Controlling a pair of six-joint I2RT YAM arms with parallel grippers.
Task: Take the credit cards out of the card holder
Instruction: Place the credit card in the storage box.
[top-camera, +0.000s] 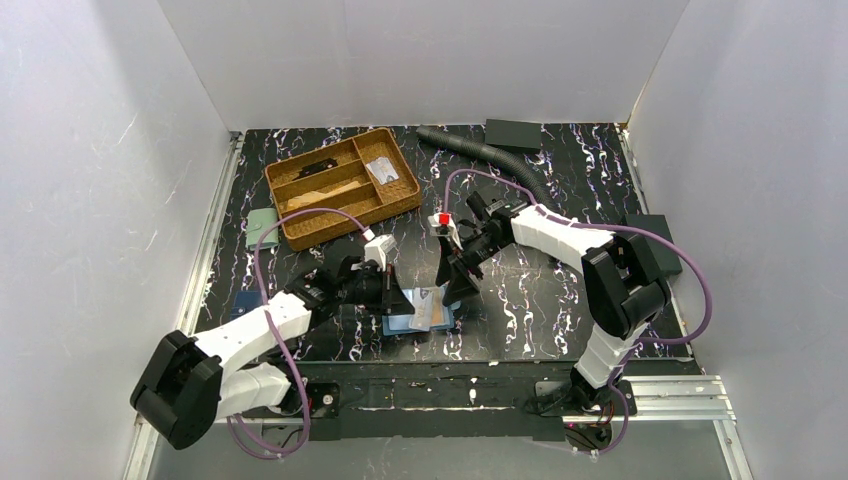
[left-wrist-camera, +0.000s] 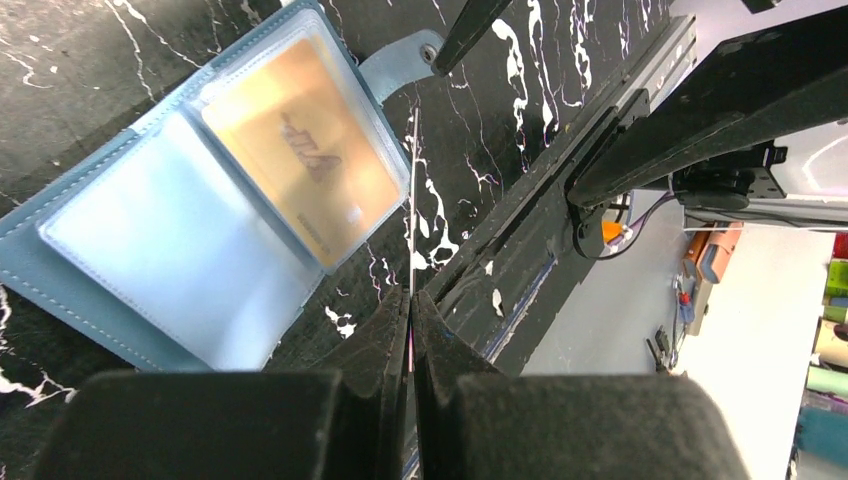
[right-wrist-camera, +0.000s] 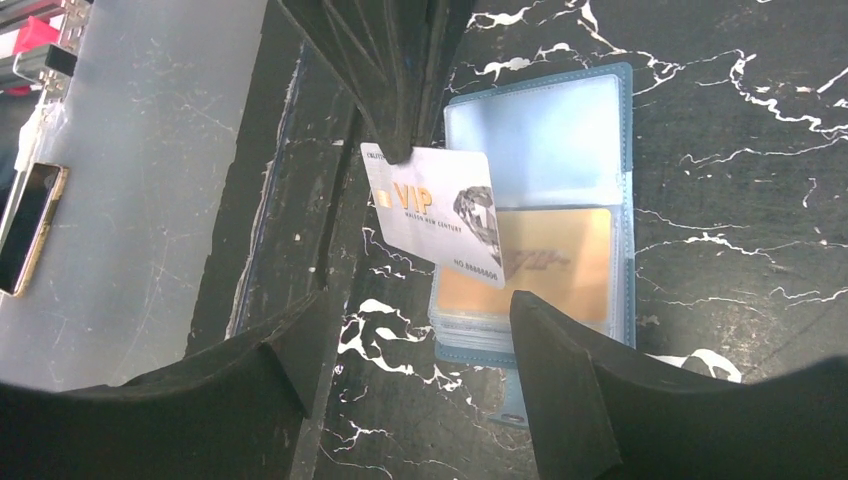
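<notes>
Close to the middle of the worktop's (top-camera: 560, 300) near edge lies the open teal card holder (right-wrist-camera: 540, 140), with a gold card (right-wrist-camera: 545, 265) sleeved inside. Just above it, the left pincer (left-wrist-camera: 411, 300) is pressed together on one edge of a silver card (right-wrist-camera: 440, 215), holding it clear of the sleeves. Beyond, the right pincer (right-wrist-camera: 420, 330) hovers spread and empty. The cards look light, stiff and slick, so an exposed short edge seems the best place to grip.

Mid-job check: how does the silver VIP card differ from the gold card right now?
The silver card is out of the card holder, pinched by its edge in the left pincer; the gold card sits inside a clear sleeve. The silver card is lifted and tilted; the gold card lies flat. The silver card is grey with gold lettering; the gold card is orange-gold. Both are rectangles of similar size.
</notes>
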